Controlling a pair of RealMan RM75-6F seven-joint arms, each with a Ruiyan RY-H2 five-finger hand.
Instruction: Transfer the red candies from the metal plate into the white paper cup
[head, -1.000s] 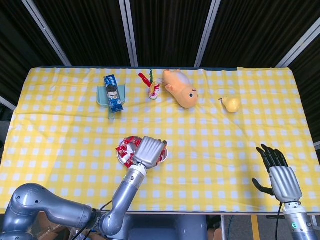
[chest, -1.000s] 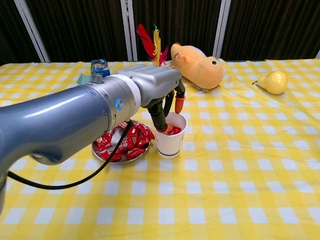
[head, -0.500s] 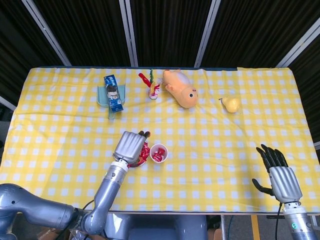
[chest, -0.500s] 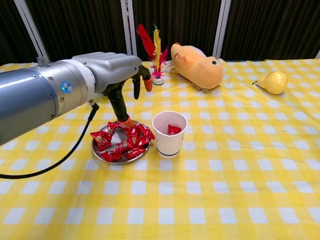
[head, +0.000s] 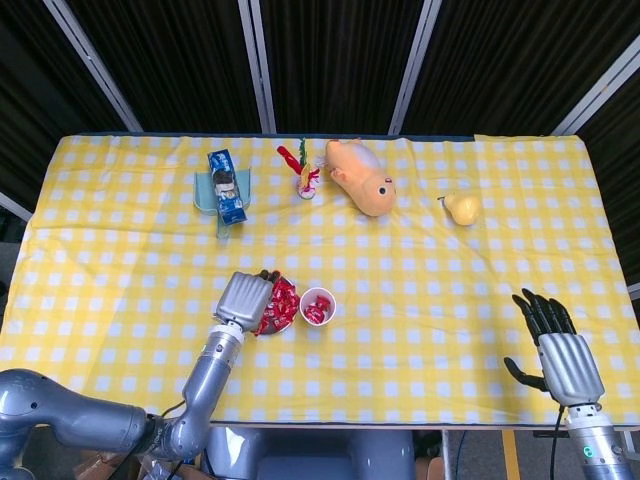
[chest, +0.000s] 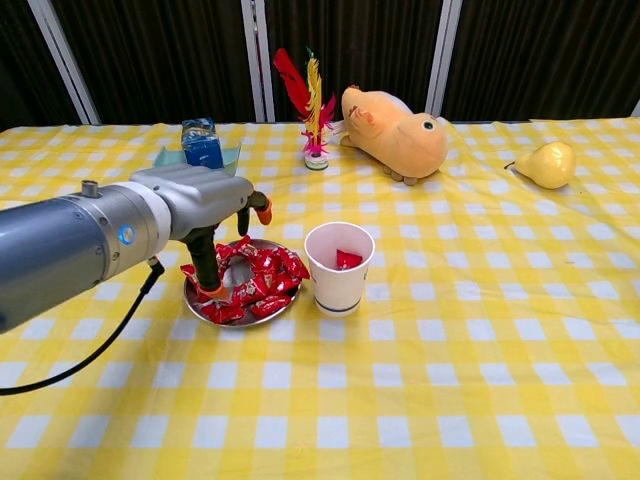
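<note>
One digit (chest: 207, 283) of the left hand (chest: 205, 200) is pointed down into the near-left side of the metal plate (chest: 276, 312), its orange tip touching the heap of red candies (chest: 262, 282); the other orange tip is still up in the air, and whether a candy is already pinched cannot be told, since the lower tip is partly buried among the wrappers. Some red candies are seen lying inside the white paper cup (chest: 338, 268), which stands upright just beside the plate on its right. A risk is judged here: the slippery wrappers could be pushed over the shallow rim onto the surface (chest: 420, 400) if the fingers are pressed sideways, or the light plate could be nudged against the cup and the cup tipped. A weak pinch could also let a candy be dropped between plate and cup. The right hand (head: 560, 350) is held well apart at the near-right corner, fingers spread and nothing in them. Compared with half a second ago, the left hand has been lowered and shifted toward the left edge of the plate.
</note>
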